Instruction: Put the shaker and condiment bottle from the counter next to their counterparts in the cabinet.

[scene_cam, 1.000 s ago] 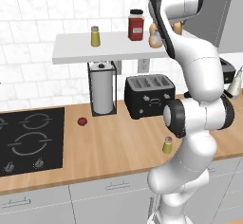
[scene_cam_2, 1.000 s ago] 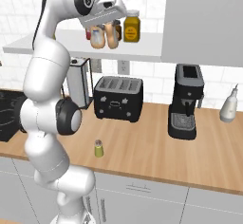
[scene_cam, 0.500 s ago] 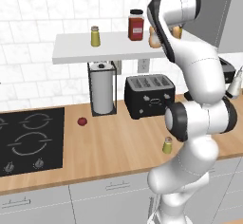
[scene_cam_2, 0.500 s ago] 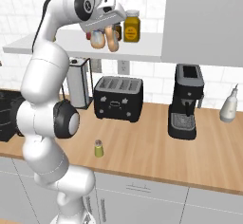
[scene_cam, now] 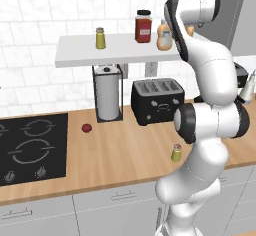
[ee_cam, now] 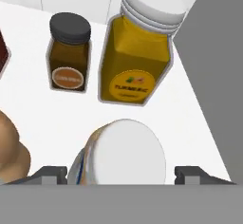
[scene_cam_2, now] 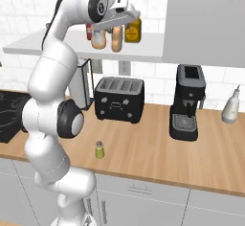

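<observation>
Your gripper (ee_cam: pixel 121 173) has let go; its fingers now stand apart around the condiment bottle (ee_cam: pixel 124 153), yellow jar (ee_cam: pixel 136 61) at twelve o'clock.

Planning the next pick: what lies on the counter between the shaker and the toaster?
Bare wood: nothing lies between the shaker and the toaster, seen in the right base view.

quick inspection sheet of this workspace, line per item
surface: wooden counter; white cabinet shelf above it
job's things: condiment bottle upright on the shelf beside the fatter peach bottle; one shaker on the counter, its twin on the shelf
clutter: red jar, yellow jar and small dark jar on the shelf; toaster, paper towel roll, coffee machine, small red item on the counter
grippers: gripper at the shelf, fingers apart on either side of the bottle's cap
cables: nothing seen
surroundings: white tiled wall, hob, grey cabinet door
</observation>
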